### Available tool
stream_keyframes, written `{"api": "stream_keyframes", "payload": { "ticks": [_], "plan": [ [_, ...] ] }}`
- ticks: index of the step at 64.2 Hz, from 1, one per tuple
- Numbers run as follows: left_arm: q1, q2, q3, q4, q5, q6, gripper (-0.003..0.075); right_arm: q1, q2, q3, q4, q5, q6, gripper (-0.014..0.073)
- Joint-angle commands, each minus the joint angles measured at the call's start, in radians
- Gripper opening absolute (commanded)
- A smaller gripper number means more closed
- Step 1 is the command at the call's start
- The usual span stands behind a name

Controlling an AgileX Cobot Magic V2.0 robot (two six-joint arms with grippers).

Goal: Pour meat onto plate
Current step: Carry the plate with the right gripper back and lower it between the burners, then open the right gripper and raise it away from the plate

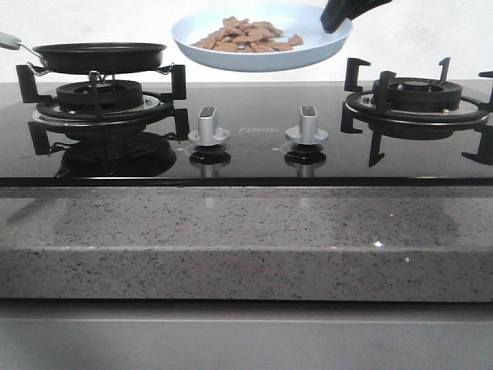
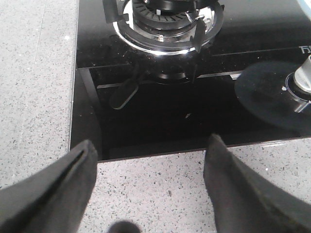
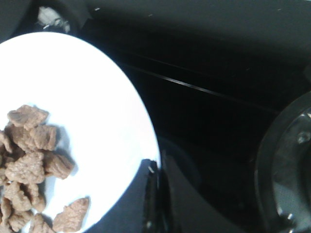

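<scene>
The pale blue plate (image 1: pixel 262 62) hangs in the air above the back of the stove, between the two burners, roughly level. The meat (image 1: pixel 246 35) lies on it as a heap of small orange-brown pieces. My right gripper (image 1: pixel 339 17) is shut on the plate's right rim. The right wrist view shows the plate (image 3: pixel 97 97), the meat (image 3: pixel 34 155) and my right gripper (image 3: pixel 158 167) pinching the rim. A black frying pan (image 1: pixel 100 55) sits on the left burner. My left gripper (image 2: pixel 151 141) is open and holds nothing, over the speckled counter at the stove's front edge.
The black glass hob has two silver knobs (image 1: pixel 209 127) (image 1: pixel 306 126) at its middle and a bare right burner (image 1: pixel 416 100) with tall black pan supports. The left wrist view shows the left burner (image 2: pixel 165 24) and a knob (image 2: pixel 303 80). A speckled stone counter (image 1: pixel 246 239) runs along the front.
</scene>
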Motion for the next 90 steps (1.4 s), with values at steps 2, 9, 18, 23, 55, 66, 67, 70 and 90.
{"api": "stream_keyframes", "payload": {
  "ticks": [2,9,18,23,55,66,67,70,90],
  "plan": [
    [-0.009,-0.004,-0.027,-0.012,-0.068,-0.011,0.0459,-0.025,0.029,-0.116,0.053,-0.005,0.004,-0.0067],
    [-0.009,-0.004,-0.027,-0.028,-0.068,-0.011,0.0459,-0.032,0.097,-0.175,0.053,-0.001,0.004,-0.0067],
    [-0.009,-0.004,-0.027,-0.030,-0.068,-0.011,0.0459,-0.033,0.169,-0.219,0.053,-0.004,0.004,-0.0067],
    [-0.009,-0.004,-0.027,-0.030,-0.068,-0.011,0.0459,-0.033,0.203,-0.231,0.053,0.000,0.004,-0.0067],
    [-0.009,-0.004,-0.027,-0.030,-0.068,-0.011,0.0459,-0.036,0.245,-0.248,0.051,0.015,0.004,0.0439],
    [-0.009,-0.004,-0.027,-0.030,-0.068,-0.011,0.0459,-0.036,0.163,-0.248,0.029,0.081,0.004,0.0445],
    [-0.009,-0.004,-0.027,-0.030,-0.068,-0.011,0.0459,-0.035,0.153,-0.247,0.025,0.085,0.004,0.0445],
    [-0.009,-0.004,-0.027,-0.030,-0.068,-0.011,0.0459,-0.029,0.112,-0.236,0.009,0.086,0.004,0.0445],
    [-0.009,-0.004,-0.027,-0.030,-0.062,-0.011,0.0459,-0.014,-0.327,0.244,-0.105,-0.114,0.004,0.0445]
  ]
}}
